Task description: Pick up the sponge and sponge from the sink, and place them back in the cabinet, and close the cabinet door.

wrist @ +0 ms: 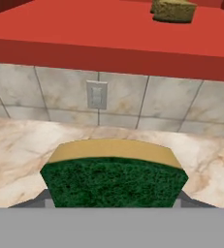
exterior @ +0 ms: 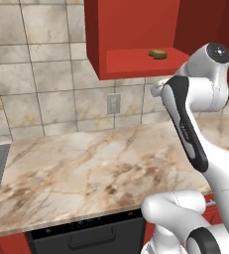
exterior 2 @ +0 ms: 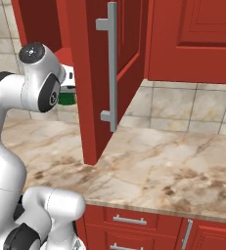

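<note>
End effector (wrist: pixel 112 203) grips green sponge (wrist: pixel 114 180) above marble counter (wrist: pixel 16 145).

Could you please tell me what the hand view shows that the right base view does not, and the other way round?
Hand view alone: the tan sponge lying on the cabinet shelf, a wall outlet, and the green-topped sponge close up in the claw, which is shut on it.

Right base view alone: the open cabinet door with its silver bar handle, and the red drawers under the counter.

Both: the marble counter, the tiled wall and the green-topped sponge.
</note>
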You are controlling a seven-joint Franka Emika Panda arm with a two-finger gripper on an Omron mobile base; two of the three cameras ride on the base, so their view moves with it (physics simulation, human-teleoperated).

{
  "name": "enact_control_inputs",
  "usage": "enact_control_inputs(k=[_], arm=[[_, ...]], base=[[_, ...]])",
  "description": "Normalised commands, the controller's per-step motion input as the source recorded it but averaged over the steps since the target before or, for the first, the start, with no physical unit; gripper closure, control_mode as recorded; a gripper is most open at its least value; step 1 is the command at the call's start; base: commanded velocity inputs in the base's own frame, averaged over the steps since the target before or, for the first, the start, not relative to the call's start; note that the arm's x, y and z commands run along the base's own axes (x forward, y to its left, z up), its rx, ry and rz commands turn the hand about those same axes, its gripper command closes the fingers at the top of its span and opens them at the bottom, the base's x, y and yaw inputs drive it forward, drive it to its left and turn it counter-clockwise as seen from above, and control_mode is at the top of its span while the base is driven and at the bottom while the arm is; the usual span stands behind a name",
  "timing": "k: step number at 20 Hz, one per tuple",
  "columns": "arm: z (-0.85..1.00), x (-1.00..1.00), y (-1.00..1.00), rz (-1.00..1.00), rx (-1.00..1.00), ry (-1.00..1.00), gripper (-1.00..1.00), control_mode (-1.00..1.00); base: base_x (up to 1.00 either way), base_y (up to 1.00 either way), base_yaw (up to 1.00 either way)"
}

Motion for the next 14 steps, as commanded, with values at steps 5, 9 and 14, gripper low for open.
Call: enact_control_inputs(k=[5,9,14], arm=[[0.19,0.21,0.00,0.00,0.00,-0.07,1.00,-1.00],[0.35,0.12,0.00,0.00,0.00,-0.11,1.00,-1.00],[0.34,0.14,0.00,0.00,0.00,-0.08,1.00,-1.00]], base=[[0.00,0.00,0.00],[0.00,0.00,0.00],[0.00,0.00,0.00]])
